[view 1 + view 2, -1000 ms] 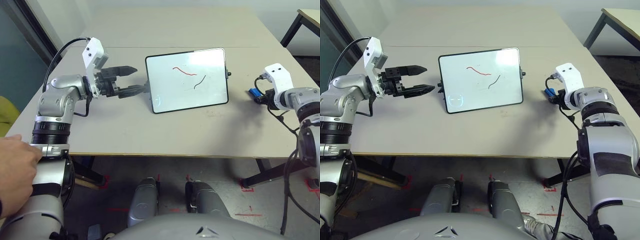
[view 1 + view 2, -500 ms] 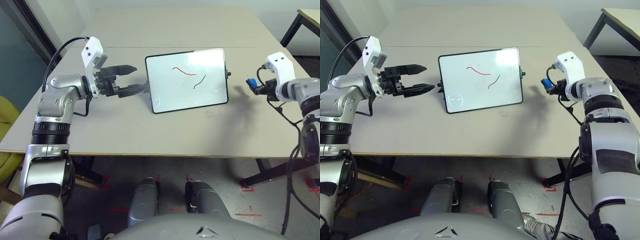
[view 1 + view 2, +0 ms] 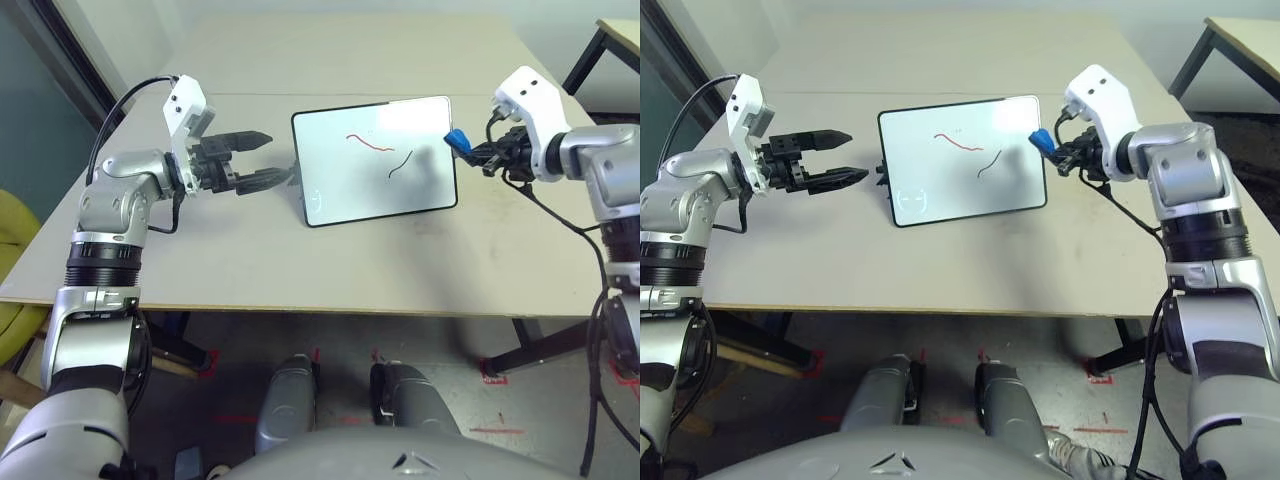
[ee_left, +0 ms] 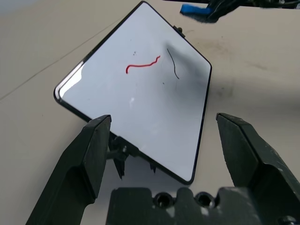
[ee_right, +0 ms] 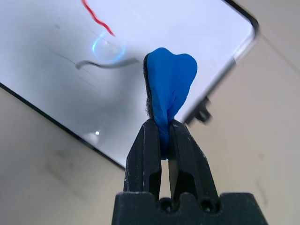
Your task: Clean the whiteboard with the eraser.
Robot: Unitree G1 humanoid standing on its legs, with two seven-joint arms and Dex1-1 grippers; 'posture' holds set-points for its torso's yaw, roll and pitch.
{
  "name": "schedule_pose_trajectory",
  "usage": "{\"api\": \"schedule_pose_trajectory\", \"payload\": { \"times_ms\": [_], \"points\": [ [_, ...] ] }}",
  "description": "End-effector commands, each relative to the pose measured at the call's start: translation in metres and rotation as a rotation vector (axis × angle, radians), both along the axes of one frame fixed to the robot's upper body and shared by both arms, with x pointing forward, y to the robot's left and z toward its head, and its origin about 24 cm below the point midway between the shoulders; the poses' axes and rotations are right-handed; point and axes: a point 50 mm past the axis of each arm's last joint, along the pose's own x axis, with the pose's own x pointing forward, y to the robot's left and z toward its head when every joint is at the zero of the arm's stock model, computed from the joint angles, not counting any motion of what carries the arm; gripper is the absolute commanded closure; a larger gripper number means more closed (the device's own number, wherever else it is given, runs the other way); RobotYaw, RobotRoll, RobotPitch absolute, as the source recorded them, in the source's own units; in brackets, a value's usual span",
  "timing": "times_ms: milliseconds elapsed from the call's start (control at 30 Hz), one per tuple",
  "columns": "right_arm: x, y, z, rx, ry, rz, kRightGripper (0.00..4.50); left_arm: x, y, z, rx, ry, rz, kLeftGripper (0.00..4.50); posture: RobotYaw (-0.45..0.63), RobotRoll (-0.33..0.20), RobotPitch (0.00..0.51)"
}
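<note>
The whiteboard (image 3: 376, 160) stands tilted on the table's middle, carrying a red squiggle (image 3: 368, 142) and a black squiggle (image 3: 400, 164). My right gripper (image 3: 470, 150) is shut on the blue eraser (image 3: 456, 139), holding it in the air at the board's right edge; in the right wrist view the eraser (image 5: 168, 86) is squeezed between the fingers (image 5: 151, 157) above the board (image 5: 84, 70). My left gripper (image 3: 262, 158) hangs open just left of the board, its fingers (image 4: 89, 154) spread before the board's near corner (image 4: 140, 103).
The beige table (image 3: 300, 250) has free surface in front of and behind the board. A dark table leg (image 3: 590, 55) stands at the far right. A yellow seat (image 3: 12, 240) sits off the table's left side.
My right arm has lifted the eraser from the table's right edge and swung it left and up to the board's right edge. The hand at lower left has gone. The left arm stayed put.
</note>
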Motion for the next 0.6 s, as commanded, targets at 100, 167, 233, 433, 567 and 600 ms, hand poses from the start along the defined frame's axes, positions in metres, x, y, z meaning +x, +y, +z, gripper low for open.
{"api": "schedule_pose_trajectory", "payload": {
  "times_ms": [100, 167, 233, 433, 567, 600],
  "points": [
    [0.006, 0.026, -0.014, -0.076, -0.087, 0.071, 4.50, 0.002, -0.003, -0.003, 0.018, 0.007, -0.015, 0.00, 0.28, 0.000, 0.062],
    [0.008, 0.032, -0.015, -0.089, -0.111, 0.085, 4.50, 0.003, -0.004, -0.003, 0.019, 0.007, -0.017, 0.00, 0.28, 0.000, 0.063],
    [0.015, 0.036, -0.016, -0.096, -0.148, 0.084, 4.50, 0.003, -0.004, -0.003, 0.018, 0.005, -0.018, 0.00, 0.28, 0.000, 0.062],
    [0.027, 0.041, -0.024, -0.115, -0.181, 0.080, 4.50, 0.002, -0.001, -0.004, 0.021, 0.009, -0.016, 0.00, 0.29, 0.000, 0.059],
    [0.029, 0.041, -0.029, -0.115, -0.184, 0.075, 4.50, 0.000, 0.001, -0.005, 0.023, 0.013, -0.011, 0.00, 0.30, 0.000, 0.059],
    [0.029, 0.041, -0.031, -0.114, -0.184, 0.073, 4.50, 0.000, 0.002, -0.005, 0.023, 0.013, -0.010, 0.00, 0.30, 0.000, 0.059]
  ]
}}
